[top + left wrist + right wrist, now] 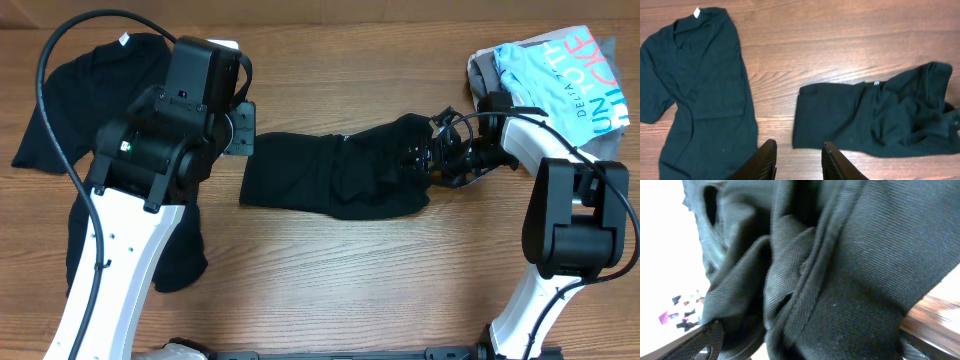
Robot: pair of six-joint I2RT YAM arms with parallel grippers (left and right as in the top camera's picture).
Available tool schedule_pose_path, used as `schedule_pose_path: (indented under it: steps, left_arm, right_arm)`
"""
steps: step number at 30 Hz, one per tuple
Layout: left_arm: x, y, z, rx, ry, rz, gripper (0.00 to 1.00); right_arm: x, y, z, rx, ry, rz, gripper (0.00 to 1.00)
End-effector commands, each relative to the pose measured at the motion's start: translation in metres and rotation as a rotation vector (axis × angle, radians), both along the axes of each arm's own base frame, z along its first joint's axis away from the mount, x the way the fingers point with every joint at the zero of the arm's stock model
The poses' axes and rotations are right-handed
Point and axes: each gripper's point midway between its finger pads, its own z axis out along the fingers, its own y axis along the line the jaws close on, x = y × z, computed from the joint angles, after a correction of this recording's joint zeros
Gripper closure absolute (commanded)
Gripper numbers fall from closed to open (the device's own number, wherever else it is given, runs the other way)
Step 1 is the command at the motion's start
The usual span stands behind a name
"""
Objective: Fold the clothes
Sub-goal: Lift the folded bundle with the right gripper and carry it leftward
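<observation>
Noting left jaws parted, empty, over bare worktop [400,290]. Logging folded black shirt [335,185] just ahead-right of them, laid lengthwise toward right jaws, likely for one end per arm. Noting right jaws spread wide around its bunched end, apparently unpinched. Logging tagged shirt [70,110] flat, left of left jaws, likely waiting.

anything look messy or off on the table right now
The middle black shirt is uneven. Its left end lies as a flat strip, but its right end is bunched into rumpled folds at the right gripper. The tagged black shirt lies spread flat on the left side. No damage shows.
</observation>
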Motion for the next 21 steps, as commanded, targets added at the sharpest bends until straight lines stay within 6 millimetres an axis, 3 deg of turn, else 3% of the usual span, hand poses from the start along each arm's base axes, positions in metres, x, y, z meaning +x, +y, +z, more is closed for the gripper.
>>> schedule_pose_path:
  steps: [1, 10, 11, 15, 21]
  left_arm:
    - [0.000, 0.005, 0.003, 0.028, -0.004, -0.003, 0.67]
    - [-0.003, 0.006, 0.000, 0.034, 0.011, -0.003, 0.67]
    - [-0.003, 0.006, 0.000, 0.034, 0.012, -0.003, 0.67]
    - [-0.003, 0.006, 0.000, 0.035, 0.011, -0.002, 0.67]
    - [-0.001, 0.008, -0.006, 0.054, 0.031, 0.007, 0.67]
  right_arm:
    - [0.002, 0.011, 0.014, 0.114, -0.061, 0.026, 0.00]
    - [0.002, 0.011, 0.015, 0.115, -0.093, 0.050, 0.01]
    - [0.001, 0.012, 0.014, 0.109, -0.092, 0.056, 0.07]
    - [-0.006, 0.022, 0.008, 0.074, -0.075, 0.094, 0.53]
    - [-0.015, 0.051, 0.006, 0.061, -0.065, 0.166, 0.52]
